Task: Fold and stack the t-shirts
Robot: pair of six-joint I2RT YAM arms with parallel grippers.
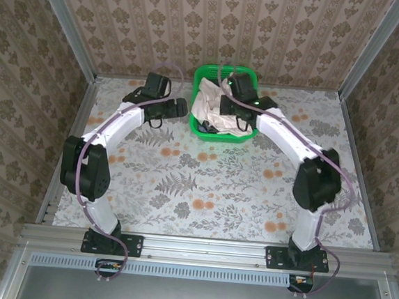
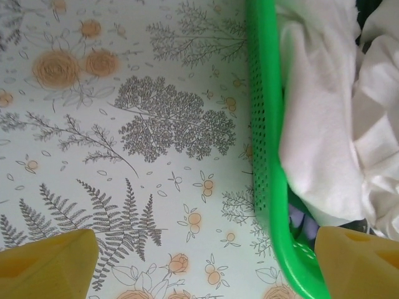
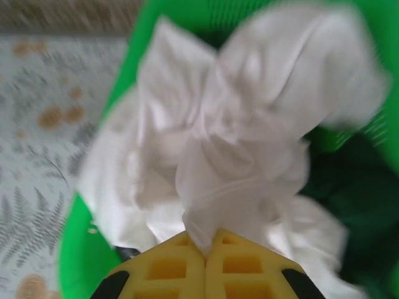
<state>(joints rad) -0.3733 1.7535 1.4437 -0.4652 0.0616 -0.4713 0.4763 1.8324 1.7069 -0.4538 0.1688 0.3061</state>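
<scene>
Pinches a fold of the pale t-shirt (image 3: 249, 124) with the right gripper (image 3: 204, 240), pressed together, likely for lifting out of the basket (image 1: 200, 76) at upper centre of the top view. Holds the left gripper (image 2: 206, 268) spread, just left of the basket above the table (image 2: 124, 124). Finds the dark green t-shirt (image 3: 355, 180) at right, partly under the pale one; expects the basket walls to snag.

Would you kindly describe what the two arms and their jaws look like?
Both the left arm and right arm have white curved links, black joints and black base plates, with a purple cable looping along each. The jaws are yellow with moulded square recesses.
</scene>
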